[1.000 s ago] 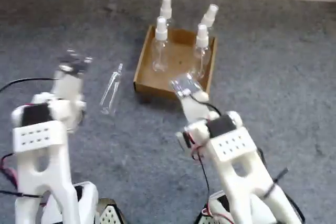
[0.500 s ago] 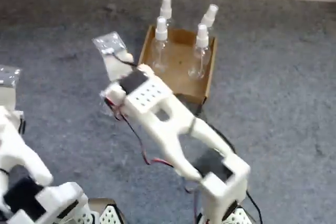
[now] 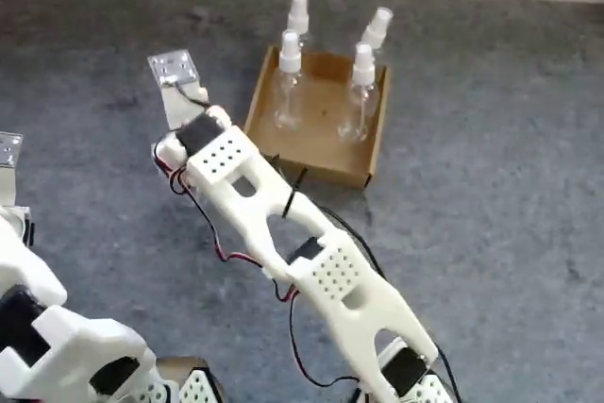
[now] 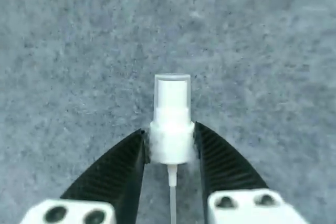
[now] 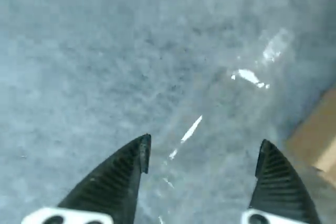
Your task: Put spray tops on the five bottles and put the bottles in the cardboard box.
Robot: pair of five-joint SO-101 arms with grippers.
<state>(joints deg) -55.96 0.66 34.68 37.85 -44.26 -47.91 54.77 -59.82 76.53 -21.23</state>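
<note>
Now the left gripper (image 4: 169, 141) is clamped on a white spray top (image 4: 171, 124), whose thin tube runs back between the jaws. The right gripper (image 5: 203, 148) hangs with jaws wide apart over a clear bottle (image 5: 210, 114) lying on the grey carpet (image 3: 491, 186). From above, the cardboard box (image 3: 311, 165) sits at 12 o'clock holding four capped bottles (image 3: 286, 92); two of them (image 3: 298, 14) stand at its far edge

White perforated arms (image 3: 326, 271) trail red and black cables (image 3: 221, 252); left pincer (image 4: 169, 141) and right pincer (image 5: 202, 153) have ribbed black fingers (image 4: 119, 167).
</note>
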